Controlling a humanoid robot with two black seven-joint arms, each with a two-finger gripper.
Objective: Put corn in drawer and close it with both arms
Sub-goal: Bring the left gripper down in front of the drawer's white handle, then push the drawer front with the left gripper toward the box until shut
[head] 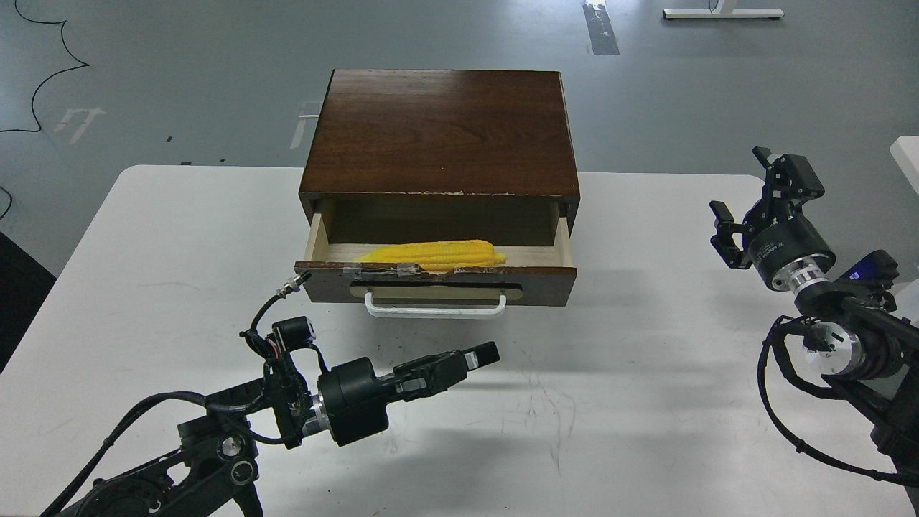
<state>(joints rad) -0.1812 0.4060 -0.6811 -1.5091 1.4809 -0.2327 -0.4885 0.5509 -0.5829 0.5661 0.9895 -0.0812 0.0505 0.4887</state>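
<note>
1. Where the grey floor [179, 86] stretches behind everything, I see a black cable [43, 79] curling at the far left, a strip of tape [602, 29] and the white foot of a stand [721, 12] at the top.
2. Across the near ground lies the white table [610, 402], scuffed with faint dark marks near its middle.
3. On its far side sits a dark brown wooden cabinet [445, 129], its front top edge chipped.
4. From it the drawer [546, 275] stands pulled out, pale wood inside, with a white bar handle [435, 309] on the front.
5. My left arm reaches in low from the left; my left gripper [470, 361] hovers over the table just in front of the handle, touching nothing. It points sideways and its fingers overlap, so I cannot tell how they stand.
6. My right gripper [750, 197] is raised at the right edge, well apart from the drawer, fingers spread wide and empty.
7. Inside the drawer lies the corn [434, 253], lengthwise along the front wall, its tapered tip to the left.
</note>
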